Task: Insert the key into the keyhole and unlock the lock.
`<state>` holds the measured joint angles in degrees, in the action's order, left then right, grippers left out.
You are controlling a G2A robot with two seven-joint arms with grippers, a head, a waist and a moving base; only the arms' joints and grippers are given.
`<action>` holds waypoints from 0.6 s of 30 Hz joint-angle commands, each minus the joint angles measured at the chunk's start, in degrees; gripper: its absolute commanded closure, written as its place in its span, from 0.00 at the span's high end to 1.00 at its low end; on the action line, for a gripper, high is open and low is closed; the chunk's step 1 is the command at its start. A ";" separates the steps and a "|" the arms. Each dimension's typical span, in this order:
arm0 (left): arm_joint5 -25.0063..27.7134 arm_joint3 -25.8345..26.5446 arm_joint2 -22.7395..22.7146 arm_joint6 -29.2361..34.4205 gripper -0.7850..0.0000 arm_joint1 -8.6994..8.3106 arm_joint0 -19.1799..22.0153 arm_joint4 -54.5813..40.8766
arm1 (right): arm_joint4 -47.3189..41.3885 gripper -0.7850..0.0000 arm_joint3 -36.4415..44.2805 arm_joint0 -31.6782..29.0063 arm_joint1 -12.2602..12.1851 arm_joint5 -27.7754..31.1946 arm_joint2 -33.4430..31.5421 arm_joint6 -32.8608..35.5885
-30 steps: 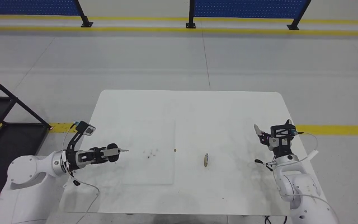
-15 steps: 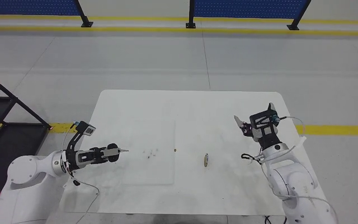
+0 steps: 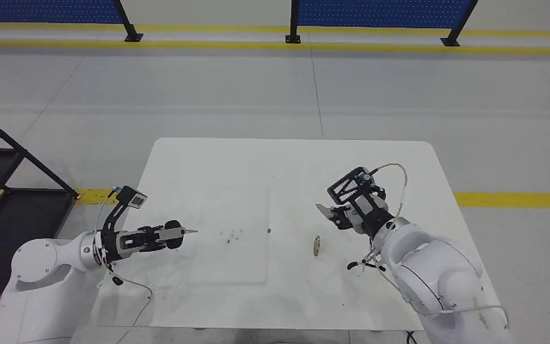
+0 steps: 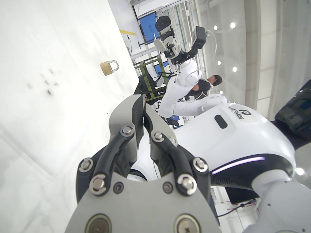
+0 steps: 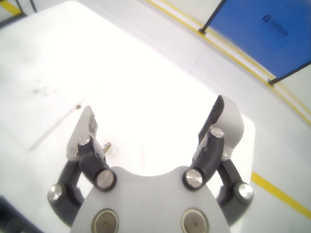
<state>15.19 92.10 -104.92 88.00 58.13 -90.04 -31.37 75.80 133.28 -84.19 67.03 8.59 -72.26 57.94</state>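
Tables: one table. Locks: one padlock, brass-bodied. Keys: one key. Grippers: two, namely the left gripper and the right gripper. Surface marks: one brown speck and one cluster of dark spots. Background: two blue panels and one black rack.

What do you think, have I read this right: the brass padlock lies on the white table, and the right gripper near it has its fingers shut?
Not quite: the right gripper is open, its fingers spread wide, as the right wrist view shows. The brass padlock does lie on the white table, near that gripper.
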 commanded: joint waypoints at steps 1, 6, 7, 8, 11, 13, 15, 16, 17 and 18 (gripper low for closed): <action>0.00 0.00 0.00 0.00 0.00 0.00 0.00 0.00 | -0.29 1.00 -0.61 2.11 0.23 -0.87 1.81 3.42; 0.00 0.00 0.00 0.00 0.00 0.00 0.00 0.00 | -1.51 1.00 -2.75 5.90 1.09 -7.17 5.16 7.81; 0.00 0.00 0.00 0.00 0.00 0.00 0.00 0.00 | -3.57 1.00 -3.25 6.44 1.36 -9.36 5.41 8.11; 0.00 0.00 0.00 0.00 0.00 0.00 0.00 0.00 | -3.57 1.00 -3.25 6.44 1.36 -9.36 5.41 8.11; 0.00 0.00 0.00 0.00 0.00 0.00 0.00 0.00 | -3.57 1.00 -3.25 6.44 1.36 -9.36 5.41 8.11; 0.00 0.00 0.00 0.00 0.00 0.00 0.00 0.00 | -3.57 1.00 -3.25 6.44 1.36 -9.36 5.41 8.11; 0.00 0.00 0.00 0.00 0.00 0.00 0.00 0.00 | -3.57 1.00 -3.25 6.44 1.36 -9.36 5.41 8.11; 0.00 0.00 0.00 0.00 0.00 0.00 0.00 0.00 | -3.57 1.00 -3.25 6.44 1.36 -9.36 5.41 8.11; 0.00 0.00 0.00 0.00 0.00 0.00 0.00 0.00 | -3.57 1.00 -3.25 6.44 1.36 -9.36 5.41 8.11; 0.00 0.00 0.00 0.00 0.00 0.00 0.00 0.00 | -3.57 1.00 -3.25 6.44 1.36 -9.36 5.41 8.11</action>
<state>15.19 92.10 -104.92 88.00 58.13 -90.04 -31.37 72.24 130.03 -77.75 68.39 -0.77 -66.85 66.05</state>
